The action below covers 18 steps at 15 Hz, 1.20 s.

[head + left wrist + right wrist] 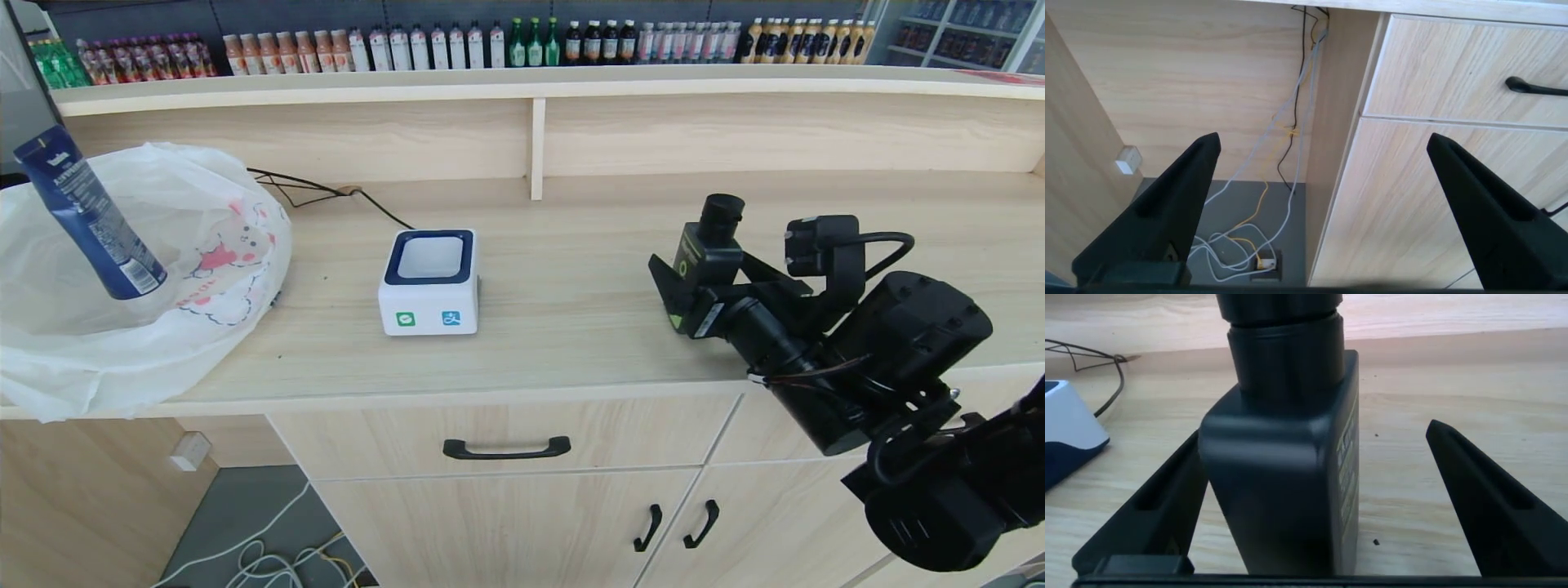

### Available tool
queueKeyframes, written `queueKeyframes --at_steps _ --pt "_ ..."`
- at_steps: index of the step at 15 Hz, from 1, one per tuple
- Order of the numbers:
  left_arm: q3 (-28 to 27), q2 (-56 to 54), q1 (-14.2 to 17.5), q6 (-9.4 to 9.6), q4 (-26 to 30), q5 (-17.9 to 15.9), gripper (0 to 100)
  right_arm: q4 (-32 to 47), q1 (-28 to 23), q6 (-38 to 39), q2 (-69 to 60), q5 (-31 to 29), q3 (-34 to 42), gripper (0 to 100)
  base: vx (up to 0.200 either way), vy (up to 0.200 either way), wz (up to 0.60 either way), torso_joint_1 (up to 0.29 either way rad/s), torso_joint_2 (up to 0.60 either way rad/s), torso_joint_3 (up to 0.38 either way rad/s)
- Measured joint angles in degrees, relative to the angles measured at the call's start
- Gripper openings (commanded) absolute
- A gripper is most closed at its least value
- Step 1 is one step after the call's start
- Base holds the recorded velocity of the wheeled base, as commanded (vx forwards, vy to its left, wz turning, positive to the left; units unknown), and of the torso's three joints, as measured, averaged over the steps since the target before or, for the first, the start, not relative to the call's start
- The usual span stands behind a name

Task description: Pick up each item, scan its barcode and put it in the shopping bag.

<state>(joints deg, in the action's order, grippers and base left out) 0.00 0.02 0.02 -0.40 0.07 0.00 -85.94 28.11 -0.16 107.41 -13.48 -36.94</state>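
A dark, flat-sided bottle [707,255] with a round black cap stands upright on the wooden counter [571,278], right of centre. My right gripper [718,278] is open around it, one finger on each side. In the right wrist view the bottle [1282,474] sits against one finger, with a gap to the other, and the right gripper [1315,429] is not closed on it. A blue tube [90,216] leans inside the white plastic shopping bag [237,245] at the counter's left end. The white scanner [429,282] with a blue-rimmed top sits mid-counter. My left gripper [1323,139] hangs open and empty below the counter.
A black cable [326,192] runs from the scanner toward the back wall. Drawer and cabinet handles [506,448] line the counter front. Loose cables [1249,245] lie on the floor beside the cabinet. A raised ledge with drink bottles [490,45] borders the back.
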Motion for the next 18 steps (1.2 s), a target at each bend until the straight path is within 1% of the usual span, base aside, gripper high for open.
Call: queueKeyframes --at_steps 4,14,15,18 --pt "0.0 0.0 0.02 0.07 0.02 0.0 100 0.0 -0.28 0.0 1.16 -1.57 -0.62 100 0.0 0.0 0.0 0.0 0.0 0.0" --pt "0.0 0.0 0.02 0.0 0.02 0.0 100 0.0 -0.33 0.09 2.38 -3.01 -1.48 100 0.0 0.0 0.0 0.0 0.0 0.0" --pt "0.0 0.0 0.05 0.0 0.02 0.0 100 0.0 -0.41 0.23 2.43 -4.04 -1.76 0 0.0 0.0 0.0 0.0 0.0 0.0" --pt "0.0 0.0 0.02 -0.02 0.02 0.0 100 0.02 -0.55 0.34 2.43 -4.28 -2.06 0 0.0 0.0 0.0 0.0 0.0 0.0"
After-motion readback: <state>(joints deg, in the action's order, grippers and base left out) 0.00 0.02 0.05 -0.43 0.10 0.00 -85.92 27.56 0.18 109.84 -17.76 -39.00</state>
